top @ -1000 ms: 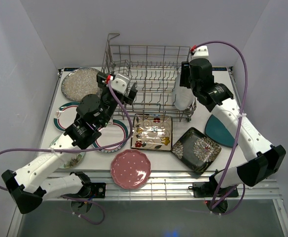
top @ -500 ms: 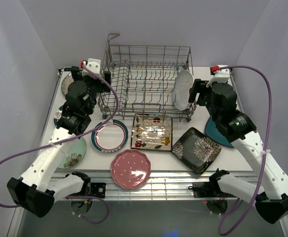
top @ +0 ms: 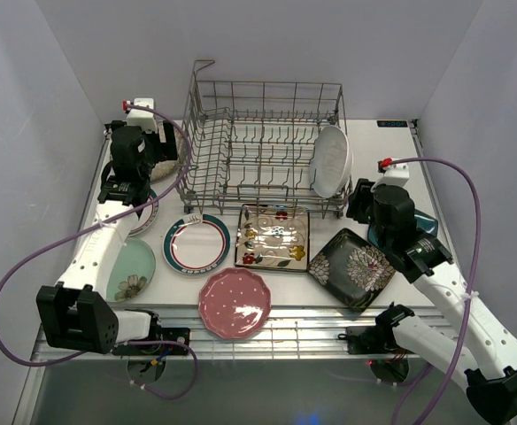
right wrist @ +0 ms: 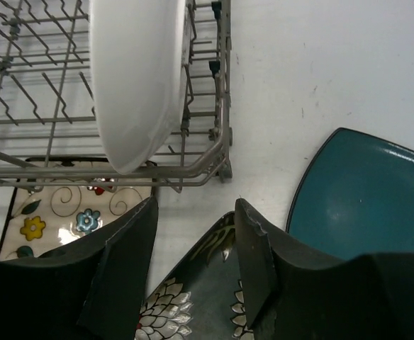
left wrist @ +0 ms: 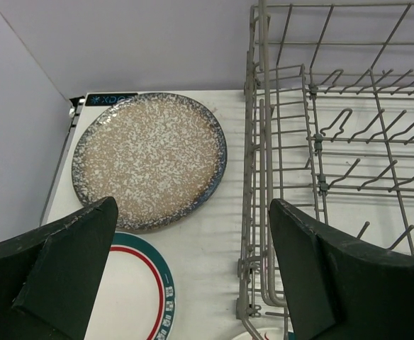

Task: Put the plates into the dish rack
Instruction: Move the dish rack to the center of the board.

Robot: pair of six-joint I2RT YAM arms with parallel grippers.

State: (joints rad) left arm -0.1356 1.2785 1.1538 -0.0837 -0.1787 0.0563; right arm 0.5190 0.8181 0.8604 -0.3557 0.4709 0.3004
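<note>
We see the large grey wire dish rack point(top: 258, 146) at the far middle of the white table point(top: 378, 146). One white oval plate point(top: 331, 161) stands on edge between the tines at its right end. The other plates lie flat on the table. A speckled silver round plate point(left wrist: 150, 159) sits at the far left, just beside the rack's left wall, and a teal-rimmed white plate with a red ring point(left wrist: 132, 290) lies just near of it. A second teal-rimmed white plate point(top: 196, 243) lies off the rack's near-left corner, with a pale green flowered plate point(top: 133, 270) to its left and a pink scalloped plate point(top: 235, 303) nearer to us. A cream floral square plate point(top: 273, 236) lies just near of the rack, with a black floral square plate point(top: 351, 267) to its right. A teal plate point(right wrist: 363, 191) lies further right, partly under the right arm.

The left gripper point(left wrist: 193, 209) hangs over the far left of the table, jaws spread wide with nothing between them. The right gripper point(right wrist: 194, 205) hovers just off the rack's near-right corner, jaws partly apart and holding nothing, above the gap between the black floral and teal plates
</note>
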